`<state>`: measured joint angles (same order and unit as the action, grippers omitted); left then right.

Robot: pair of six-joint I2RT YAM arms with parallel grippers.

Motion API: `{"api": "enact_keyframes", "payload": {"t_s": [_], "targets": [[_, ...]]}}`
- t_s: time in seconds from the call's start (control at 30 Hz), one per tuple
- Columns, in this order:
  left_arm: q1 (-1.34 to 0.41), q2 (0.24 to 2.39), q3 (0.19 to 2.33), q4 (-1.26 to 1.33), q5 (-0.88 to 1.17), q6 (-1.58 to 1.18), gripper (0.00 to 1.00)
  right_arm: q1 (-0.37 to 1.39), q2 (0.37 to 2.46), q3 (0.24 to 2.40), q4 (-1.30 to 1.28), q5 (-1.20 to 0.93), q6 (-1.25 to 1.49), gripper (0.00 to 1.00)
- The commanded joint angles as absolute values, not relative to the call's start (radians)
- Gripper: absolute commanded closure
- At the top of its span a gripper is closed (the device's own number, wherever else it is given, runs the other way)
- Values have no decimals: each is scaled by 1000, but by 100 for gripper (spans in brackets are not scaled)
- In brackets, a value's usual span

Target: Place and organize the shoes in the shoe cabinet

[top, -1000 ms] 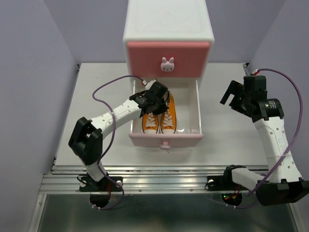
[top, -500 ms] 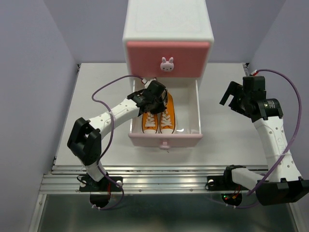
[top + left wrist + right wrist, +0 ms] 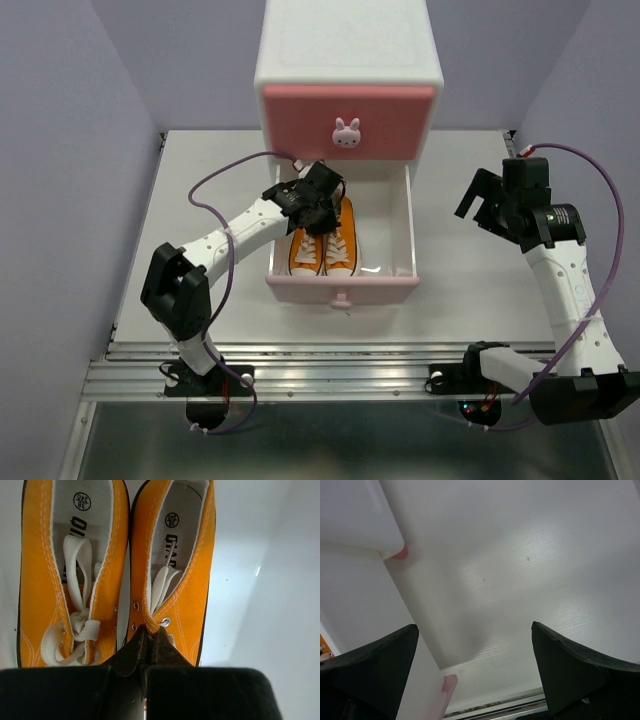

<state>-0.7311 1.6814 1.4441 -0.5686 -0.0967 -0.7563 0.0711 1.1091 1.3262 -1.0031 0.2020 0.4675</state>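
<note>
Top view: high behind the arm bases, looking down over the whole desk [image 3: 460, 290] and shoe cabinet [image 3: 348, 45].
Left wrist: very near, straight down on the orange shoes [image 3: 195, 570].
Right wrist: close over the desk, beside the open drawer [image 3: 395, 215].
Shared: the drawer.

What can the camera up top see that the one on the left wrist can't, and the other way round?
Only the top view: the whole cabinet, its shut upper drawer with a bunny knob, and the right gripper, open, off to the side. Only the left wrist: size labels inside the orange shoes, and the left gripper's tips, shut at one shoe's lace edge. Both: that pair side by side in the open lower drawer.
</note>
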Motion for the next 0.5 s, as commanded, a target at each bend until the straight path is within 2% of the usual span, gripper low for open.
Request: {"api": "enact_keyframes", "payload": {"t_s": [0.0, 0.33, 0.4, 0.43, 0.47], "targets": [[-703, 1681, 1520, -508, -109, -667, 100, 63, 1103, 1328, -985, 206, 453, 0], [-704, 1735, 1571, -532, -113, -675, 100, 63, 1101, 1319, -982, 199, 454, 0], [-704, 1747, 1604, -549, -123, -673, 94, 63, 1100, 1319, -982, 199, 454, 0], [-704, 1756, 1626, -561, -132, -672, 84, 63, 1101, 1319, -982, 199, 456, 0], [-704, 1759, 1635, -564, -135, -673, 79, 63, 1100, 1319, -982, 199, 456, 0]]}}
